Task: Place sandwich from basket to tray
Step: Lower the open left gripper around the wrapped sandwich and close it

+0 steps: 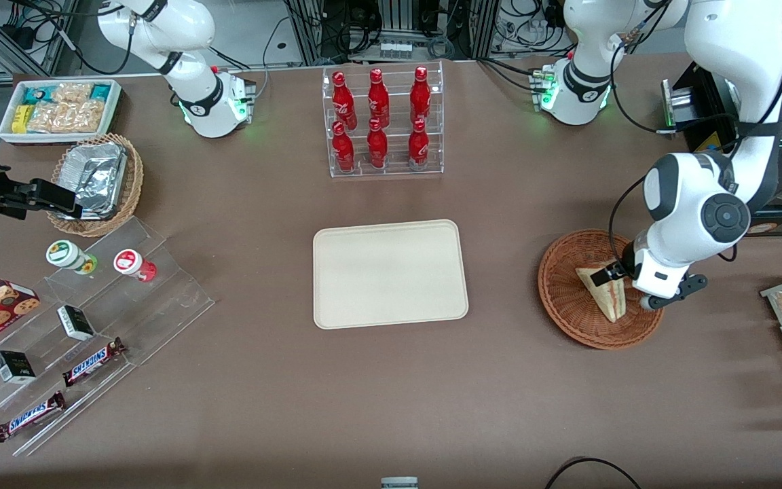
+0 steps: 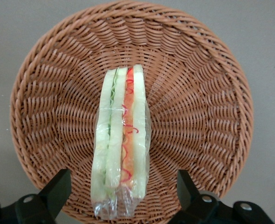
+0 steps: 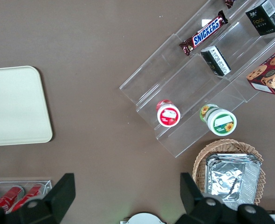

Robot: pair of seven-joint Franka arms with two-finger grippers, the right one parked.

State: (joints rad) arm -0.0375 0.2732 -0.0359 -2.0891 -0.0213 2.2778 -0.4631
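We note the pincer spread open above the basket, a finger on either side of the wrapped sandwich, which lies in it. The tray sits apart on the tabletop.

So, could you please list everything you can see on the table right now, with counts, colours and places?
sandwich: one, white with red and green filling, wrapped, lying in the basket
basket: one, reddish-brown wicker, toward the working arm's end
tray: one, cream, mid-table, nothing on it
bottles: six, red, in a clear rack farther from the front camera than the tray
foil container: one, silver, in a tan basket toward the parked arm's end
chocolate bars: two, brown, on the clear stepped stand
gripper: black, open, over the sandwich, a finger on either side
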